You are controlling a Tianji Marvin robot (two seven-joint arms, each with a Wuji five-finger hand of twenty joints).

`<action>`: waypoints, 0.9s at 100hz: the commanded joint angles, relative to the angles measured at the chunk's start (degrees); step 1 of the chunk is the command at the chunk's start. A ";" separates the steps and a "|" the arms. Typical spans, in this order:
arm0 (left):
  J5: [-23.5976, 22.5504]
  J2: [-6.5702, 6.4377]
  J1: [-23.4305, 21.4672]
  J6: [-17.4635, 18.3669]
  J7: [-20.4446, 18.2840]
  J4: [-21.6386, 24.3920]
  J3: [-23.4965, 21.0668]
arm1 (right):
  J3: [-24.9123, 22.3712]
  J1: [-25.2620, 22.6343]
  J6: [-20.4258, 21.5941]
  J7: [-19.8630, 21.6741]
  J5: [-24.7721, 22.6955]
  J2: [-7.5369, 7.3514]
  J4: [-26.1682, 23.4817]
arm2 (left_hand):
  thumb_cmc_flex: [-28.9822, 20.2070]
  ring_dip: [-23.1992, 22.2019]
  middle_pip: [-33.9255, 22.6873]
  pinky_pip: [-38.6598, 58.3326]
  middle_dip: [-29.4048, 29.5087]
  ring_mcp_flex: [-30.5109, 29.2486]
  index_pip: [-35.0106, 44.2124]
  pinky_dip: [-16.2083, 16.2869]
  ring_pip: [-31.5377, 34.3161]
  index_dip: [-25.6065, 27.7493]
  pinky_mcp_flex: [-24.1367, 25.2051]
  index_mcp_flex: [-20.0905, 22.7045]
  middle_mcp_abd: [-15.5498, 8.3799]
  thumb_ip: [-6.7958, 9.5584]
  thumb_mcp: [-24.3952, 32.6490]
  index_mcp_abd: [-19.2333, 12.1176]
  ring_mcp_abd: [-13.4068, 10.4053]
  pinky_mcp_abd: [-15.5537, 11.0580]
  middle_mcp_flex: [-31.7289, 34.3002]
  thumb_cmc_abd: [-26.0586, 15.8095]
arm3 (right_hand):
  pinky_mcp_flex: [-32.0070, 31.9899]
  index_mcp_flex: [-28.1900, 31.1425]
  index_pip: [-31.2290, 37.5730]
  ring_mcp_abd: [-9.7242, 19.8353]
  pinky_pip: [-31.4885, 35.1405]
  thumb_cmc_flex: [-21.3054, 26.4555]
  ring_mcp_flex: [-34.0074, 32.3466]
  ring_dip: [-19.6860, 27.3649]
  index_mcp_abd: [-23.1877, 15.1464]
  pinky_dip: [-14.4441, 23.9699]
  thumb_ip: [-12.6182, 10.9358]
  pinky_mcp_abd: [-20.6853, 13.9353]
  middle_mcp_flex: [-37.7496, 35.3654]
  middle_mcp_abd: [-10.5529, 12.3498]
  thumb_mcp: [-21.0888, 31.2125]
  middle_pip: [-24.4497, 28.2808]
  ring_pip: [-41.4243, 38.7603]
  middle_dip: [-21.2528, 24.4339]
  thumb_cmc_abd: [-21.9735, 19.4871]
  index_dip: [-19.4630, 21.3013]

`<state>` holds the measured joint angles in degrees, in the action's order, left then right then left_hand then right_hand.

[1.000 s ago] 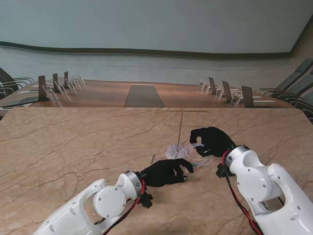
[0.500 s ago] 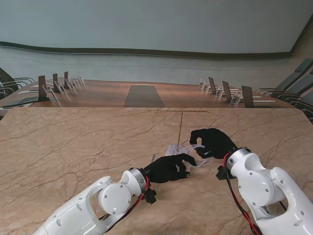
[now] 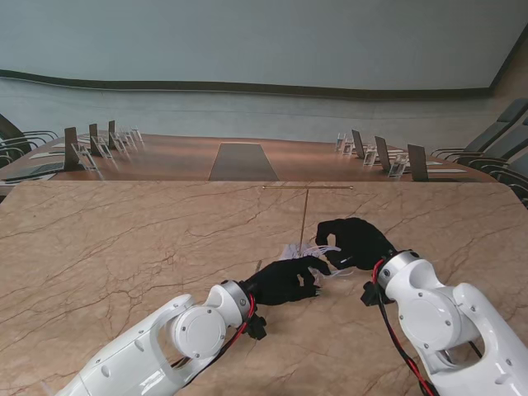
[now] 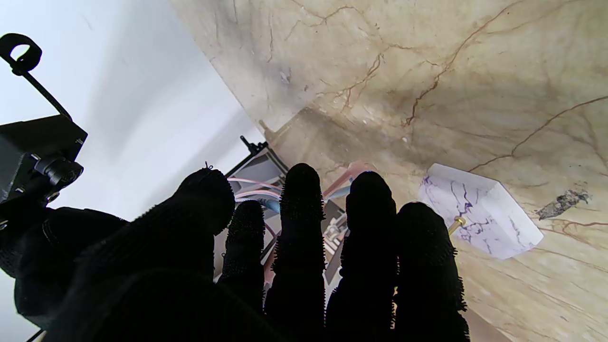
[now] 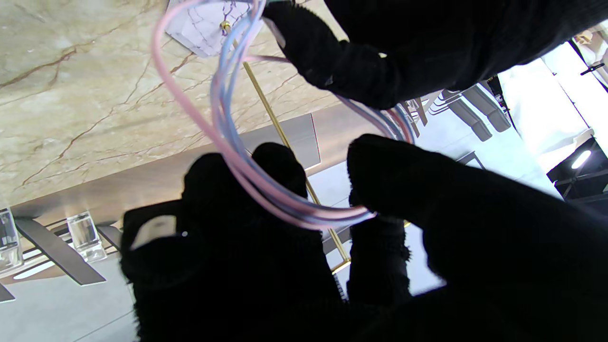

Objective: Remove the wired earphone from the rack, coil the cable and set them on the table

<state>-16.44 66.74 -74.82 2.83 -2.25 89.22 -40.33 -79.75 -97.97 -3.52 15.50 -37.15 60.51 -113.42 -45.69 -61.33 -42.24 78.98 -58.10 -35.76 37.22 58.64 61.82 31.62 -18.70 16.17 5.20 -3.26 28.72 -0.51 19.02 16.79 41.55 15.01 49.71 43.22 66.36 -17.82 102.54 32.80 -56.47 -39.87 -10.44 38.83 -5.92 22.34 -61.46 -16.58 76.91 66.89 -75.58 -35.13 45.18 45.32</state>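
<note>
Both black-gloved hands meet near middle of beige veined marble counter (image 3: 124,239). Right hand (image 3: 356,241) holds pink-and-blue earphone cable (image 5: 237,156) in several loops, fingers (image 5: 266,166) curled through coil. Left hand (image 3: 285,280) beside it, fingers (image 4: 301,213) bunched close, touching same cable. Coil in air, just beside thin brass T-shaped rack (image 3: 304,216) on white marbled block base (image 4: 479,216).

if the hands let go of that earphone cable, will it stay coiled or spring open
Probably springs open somewhat: the cable hangs in loose, uneven loops, thin and floppy. It looks light, so it should drop softly. The right hand and left hand seem to be all that keeps the loops gathered.
</note>
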 commanded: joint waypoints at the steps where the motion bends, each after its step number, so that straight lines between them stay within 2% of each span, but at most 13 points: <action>1: -0.49 0.23 -0.45 0.12 0.11 0.09 -0.26 | 0.22 -0.17 -0.32 0.14 -0.17 0.16 -0.44 | 1.75 0.39 -1.32 2.83 0.47 -0.13 -1.63 0.02 1.05 -0.81 -0.11 -1.57 -1.38 -1.99 0.60 -2.25 -1.18 -0.88 -0.62 1.39 | 3.70 2.14 6.44 -9.75 6.77 2.46 -2.13 -0.26 -1.09 -1.15 -0.57 -5.18 -0.51 -9.19 1.07 1.98 -5.59 -0.45 -2.74 0.46; 7: -0.58 0.17 -0.72 0.46 0.19 0.15 -0.49 | 0.25 -0.16 -0.51 -0.02 -0.34 0.19 -0.32 | 1.64 0.42 -1.22 2.77 0.94 -0.02 -1.62 0.05 0.98 -0.92 -0.01 -1.12 -1.16 -1.88 0.31 -3.68 -0.97 -0.66 -0.49 1.04 | 3.70 2.11 6.45 -9.76 6.77 2.48 -2.13 -0.27 -1.08 -1.14 -0.57 -5.17 -0.51 -9.21 1.11 1.98 -5.59 -0.45 -2.76 0.45; 28: -2.69 -0.16 -2.03 0.85 1.07 0.73 -1.58 | 0.50 -0.17 -1.66 -1.10 -0.33 0.41 0.12 | 1.31 0.47 -0.99 2.80 2.27 -0.23 -2.56 0.11 1.00 -1.69 -0.22 -2.22 -1.29 -1.68 -0.19 -0.38 -1.08 -0.74 -0.58 0.98 | 4.04 2.11 6.50 -9.80 6.89 2.84 -2.47 -0.27 -0.83 -1.06 -0.35 -4.72 -0.52 -9.45 1.03 2.00 -5.58 -0.45 -2.69 0.35; 46: -3.86 -0.25 -2.35 1.00 1.60 0.78 -1.71 | 0.85 -0.01 -2.31 -1.66 -0.46 0.52 0.26 | 0.98 0.70 -1.17 2.79 2.08 -0.46 -2.30 0.00 0.83 -1.98 -0.45 -2.35 -1.16 -1.92 -0.10 0.74 -0.95 -0.55 -0.25 1.43 | 6.07 1.95 6.65 -9.84 7.40 2.83 -3.91 -0.06 -0.76 -1.48 -0.06 -4.47 -0.40 -9.65 1.05 2.16 -5.30 -0.41 -2.67 0.30; 50: -4.20 -0.29 -2.38 1.24 1.67 0.77 -1.69 | 0.87 0.02 -2.40 -1.72 -0.45 0.54 0.26 | 0.87 0.75 -1.24 2.77 2.02 -0.47 -2.06 -0.03 0.80 -1.96 -0.46 -2.03 -1.04 -1.95 -0.05 0.43 -0.93 -0.47 -0.06 1.41 | 6.23 1.97 6.68 -9.90 7.45 2.90 -4.17 -0.01 -0.70 -1.62 -0.04 -4.38 -0.40 -9.75 1.07 2.20 -5.20 -0.39 -2.62 0.27; 57: -4.90 -0.15 -2.53 2.26 2.71 0.47 -1.70 | 0.83 0.04 -2.54 -1.81 -0.46 0.56 0.27 | 0.44 0.94 -1.52 2.99 1.73 -1.09 -1.27 -0.08 0.79 -1.78 -1.02 -0.86 -0.70 -2.08 0.01 -2.41 -0.53 -0.04 0.87 1.59 | 6.26 2.01 6.72 -9.98 7.47 3.11 -4.21 0.03 -0.53 -1.79 0.00 -4.23 -0.36 -9.96 1.10 2.26 -5.10 -0.38 -2.61 0.23; 63: -5.40 -0.06 -2.65 2.53 3.36 0.42 -1.72 | 0.76 0.04 -2.71 -1.70 -0.54 0.54 0.26 | 0.55 1.03 -1.40 3.13 1.73 -1.35 -1.15 -0.12 0.84 -1.74 -1.36 -0.64 -0.54 -2.10 0.07 -3.50 -0.31 0.32 1.22 1.57 | 6.25 2.01 6.77 -10.22 7.50 3.16 -4.19 0.05 -0.41 -1.97 0.10 -4.08 -0.26 -10.04 1.03 2.33 -5.01 -0.37 -2.67 0.18; 72: -6.25 -0.16 -2.63 1.68 3.31 0.63 -1.64 | 0.70 -0.10 -2.79 -1.73 -0.35 0.56 0.21 | 0.99 1.16 -0.86 3.28 2.25 -1.68 -1.98 -0.22 0.93 -2.24 -1.61 -1.21 -0.62 -1.97 0.24 0.35 -0.24 0.37 1.33 1.54 | 6.24 1.97 6.78 -10.25 7.54 3.38 -4.19 0.04 -0.20 -2.13 0.15 -4.01 -0.24 -10.30 1.02 2.33 -4.98 -0.31 -2.60 0.11; 77: -6.24 -0.24 -2.51 1.25 2.96 0.63 -1.56 | 0.67 -0.22 -2.75 -1.73 -0.10 0.57 0.10 | 1.21 1.25 -0.64 3.27 2.60 -1.60 -2.24 -0.30 0.89 -2.53 -1.54 -1.05 -0.70 -1.91 0.43 1.40 -0.30 0.30 1.45 1.49 | 6.16 1.95 6.81 -10.31 7.54 3.51 -4.09 0.04 -0.07 -2.22 0.21 -3.96 -0.19 -10.39 0.97 2.31 -4.93 -0.28 -2.61 0.09; 90: -5.54 -0.19 -2.47 1.49 2.71 0.49 -1.47 | 0.62 -0.25 -2.49 -1.62 -0.16 0.53 0.01 | 0.82 1.36 -1.17 3.30 2.36 -1.57 -1.17 -0.41 0.92 -2.22 -1.50 -0.20 -0.78 -2.14 0.35 1.01 -0.29 0.25 1.65 1.34 | 6.02 1.99 6.87 -10.47 7.56 3.42 -4.08 -0.04 -0.02 -2.48 0.34 -3.70 -0.20 -10.31 0.98 2.42 -4.88 -0.24 -2.65 -0.04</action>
<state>-22.50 66.40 -76.95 3.85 0.53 89.65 -41.88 -79.17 -97.94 -6.17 13.78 -37.16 60.85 -113.04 -45.71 -60.75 -42.21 79.55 -55.59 -36.59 36.49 58.53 61.84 29.43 -19.72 15.58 5.20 -3.27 28.69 0.06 19.02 16.84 41.68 15.00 51.58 43.21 66.39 -18.41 102.67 33.67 -57.60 -39.81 -9.30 37.44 -5.80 23.42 -61.70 -17.20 76.73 67.34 -75.63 -35.13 45.18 44.85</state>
